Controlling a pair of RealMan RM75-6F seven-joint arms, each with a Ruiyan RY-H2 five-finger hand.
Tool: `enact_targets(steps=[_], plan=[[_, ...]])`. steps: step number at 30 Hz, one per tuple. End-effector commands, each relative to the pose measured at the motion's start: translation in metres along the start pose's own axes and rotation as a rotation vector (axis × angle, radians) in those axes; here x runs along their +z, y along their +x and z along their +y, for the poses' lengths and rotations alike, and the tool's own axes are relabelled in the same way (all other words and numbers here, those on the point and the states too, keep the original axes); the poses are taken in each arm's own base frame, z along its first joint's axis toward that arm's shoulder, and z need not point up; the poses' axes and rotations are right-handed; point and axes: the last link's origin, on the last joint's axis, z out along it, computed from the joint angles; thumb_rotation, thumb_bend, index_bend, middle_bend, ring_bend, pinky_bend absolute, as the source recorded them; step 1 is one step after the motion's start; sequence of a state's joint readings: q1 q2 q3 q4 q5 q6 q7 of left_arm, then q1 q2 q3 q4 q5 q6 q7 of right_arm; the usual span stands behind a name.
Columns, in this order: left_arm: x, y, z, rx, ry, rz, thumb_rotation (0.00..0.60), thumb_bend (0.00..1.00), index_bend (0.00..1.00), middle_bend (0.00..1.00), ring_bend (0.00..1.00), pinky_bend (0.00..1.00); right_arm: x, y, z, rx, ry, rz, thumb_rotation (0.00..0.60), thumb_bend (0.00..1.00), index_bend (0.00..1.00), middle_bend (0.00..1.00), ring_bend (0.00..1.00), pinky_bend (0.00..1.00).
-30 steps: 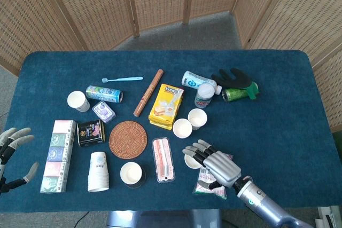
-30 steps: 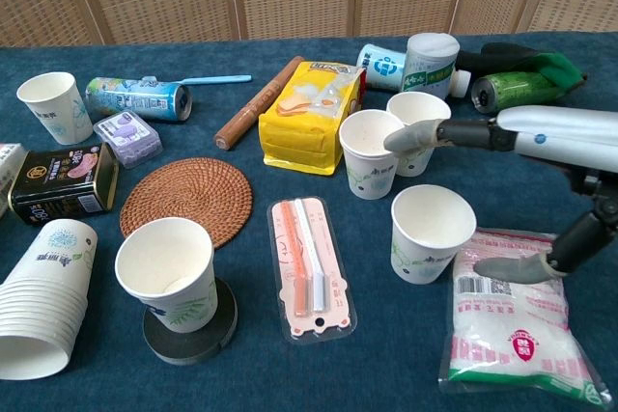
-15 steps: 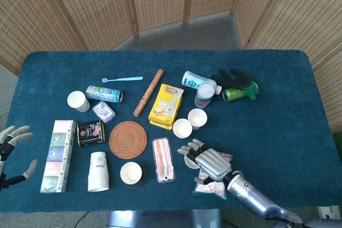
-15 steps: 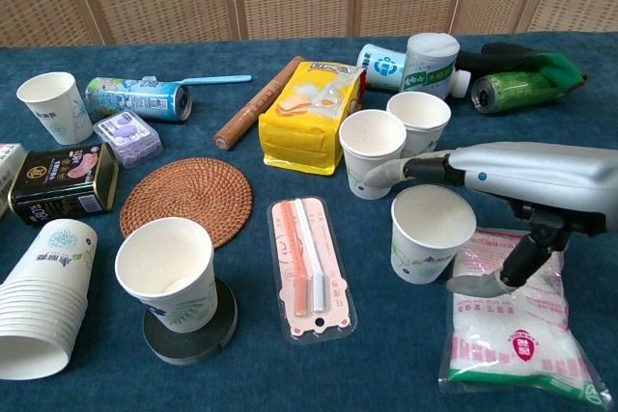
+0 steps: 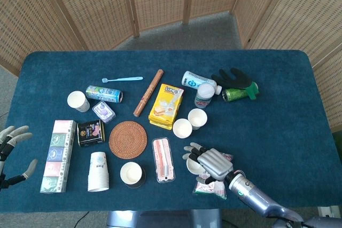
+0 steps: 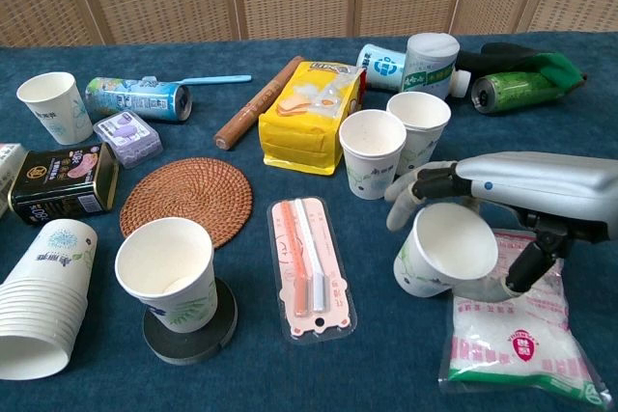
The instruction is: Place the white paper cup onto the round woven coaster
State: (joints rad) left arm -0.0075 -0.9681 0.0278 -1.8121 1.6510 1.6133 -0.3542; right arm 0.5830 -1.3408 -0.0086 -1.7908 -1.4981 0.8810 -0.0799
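Note:
The round woven coaster point(image 5: 128, 139) point(image 6: 186, 202) lies bare, left of centre on the blue table. My right hand point(image 5: 211, 161) point(image 6: 502, 202) grips a white paper cup point(image 6: 441, 258) point(image 5: 193, 167) at the front right, fingers curled over its far side and thumb under its right side. The cup is tilted, mouth toward the chest camera, and its base looks raised off the cloth. It sits well right of the coaster, beyond a pink toothbrush pack point(image 6: 309, 262). My left hand point(image 5: 12, 153) hovers off the table's left edge, fingers spread, holding nothing.
Two upright cups point(image 6: 373, 152) stand just behind the held one. Another cup point(image 6: 168, 277) sits on a black disc in front of the coaster. A lying cup stack point(image 6: 41, 298), black tin point(image 6: 60, 180), yellow pack point(image 6: 309, 113) and white-filled bag point(image 6: 514, 327) surround the area.
My right hand has closed around the front right cup and tipped it over toward the camera; before, its fingers were spread above and beside the upright cup. The left hand stayed put.

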Motion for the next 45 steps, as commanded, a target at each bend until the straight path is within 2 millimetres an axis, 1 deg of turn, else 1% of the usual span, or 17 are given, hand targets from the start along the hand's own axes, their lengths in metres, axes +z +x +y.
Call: enact_targets(steps=[1, 13, 19, 24, 29, 36, 45], plan=[[0.0, 0.001, 0.0, 0.002, 0.0, 0.003, 0.501, 0.42, 0.21, 0.17, 0.05, 0.0, -0.001, 0.0, 0.001, 0.001, -0.001, 0.003, 0.6, 0.35, 0.33, 0.21, 0.14, 0.56], [0.0, 0.0, 0.001, 0.002, -0.003, 0.001, 0.5, 0.42, 0.21, 0.17, 0.05, 0.0, -0.003, 0.0, 0.003, 0.015, -0.005, 0.029, 0.6, 0.36, 0.36, 0.27, 0.2, 0.6], [0.001, -0.001, 0.001, -0.002, -0.006, 0.002, 0.501, 0.42, 0.21, 0.17, 0.05, 0.0, -0.004, 0.007, -0.003, -0.015, 0.012, 0.04, 0.6, 0.36, 0.36, 0.28, 0.2, 0.61], [0.002, -0.002, 0.001, -0.008, -0.016, 0.005, 0.498, 0.42, 0.21, 0.17, 0.05, 0.0, -0.006, 0.016, -0.015, -0.07, 0.034, 0.032, 0.6, 0.36, 0.36, 0.29, 0.21, 0.61], [0.003, -0.003, 0.001, -0.011, -0.024, 0.002, 0.5, 0.42, 0.21, 0.17, 0.05, 0.0, -0.003, 0.026, -0.03, -0.079, 0.064, 0.019, 0.6, 0.36, 0.36, 0.29, 0.21, 0.61], [0.006, -0.006, 0.0, -0.017, -0.031, -0.004, 0.5, 0.42, 0.21, 0.17, 0.05, 0.0, 0.01, 0.041, -0.052, -0.101, 0.116, 0.009, 0.6, 0.36, 0.36, 0.29, 0.21, 0.61], [0.01, -0.008, -0.003, -0.017, -0.029, -0.009, 0.499, 0.42, 0.21, 0.17, 0.05, 0.0, 0.031, 0.056, -0.073, -0.131, 0.155, 0.015, 0.6, 0.36, 0.36, 0.29, 0.21, 0.61]])
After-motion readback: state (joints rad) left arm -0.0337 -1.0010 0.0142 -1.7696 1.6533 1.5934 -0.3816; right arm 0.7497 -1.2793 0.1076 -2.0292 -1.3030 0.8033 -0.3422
